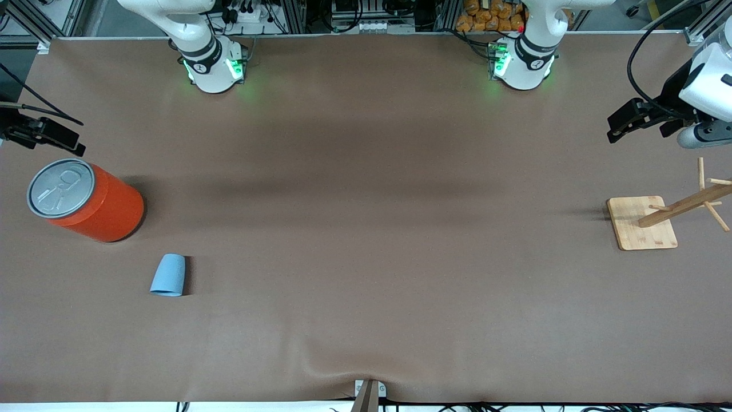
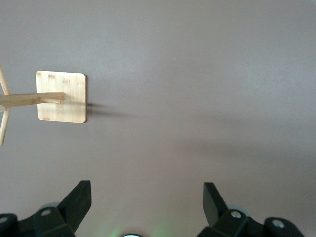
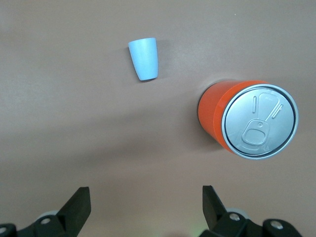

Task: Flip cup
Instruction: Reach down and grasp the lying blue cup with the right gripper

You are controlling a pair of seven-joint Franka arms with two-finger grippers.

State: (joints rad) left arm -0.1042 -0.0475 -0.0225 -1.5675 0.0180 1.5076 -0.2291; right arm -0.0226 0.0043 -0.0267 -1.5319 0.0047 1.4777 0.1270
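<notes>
Front view: the cup (image 1: pixel 168 275) is seen on the counter (image 1: pixel 366 257), nearer the camera than the can (image 1: pixel 86 200). Both claws, left (image 2: pixel 147 200) and right (image 3: pixel 146 202), are held spread, high over the counter's ends.

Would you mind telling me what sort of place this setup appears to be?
Probably a robotics lab: two arm bases bolted at the edge of a brown mat-covered table, aluminium framing and cabling, with test props, a light-blue cup and orange can.
</notes>
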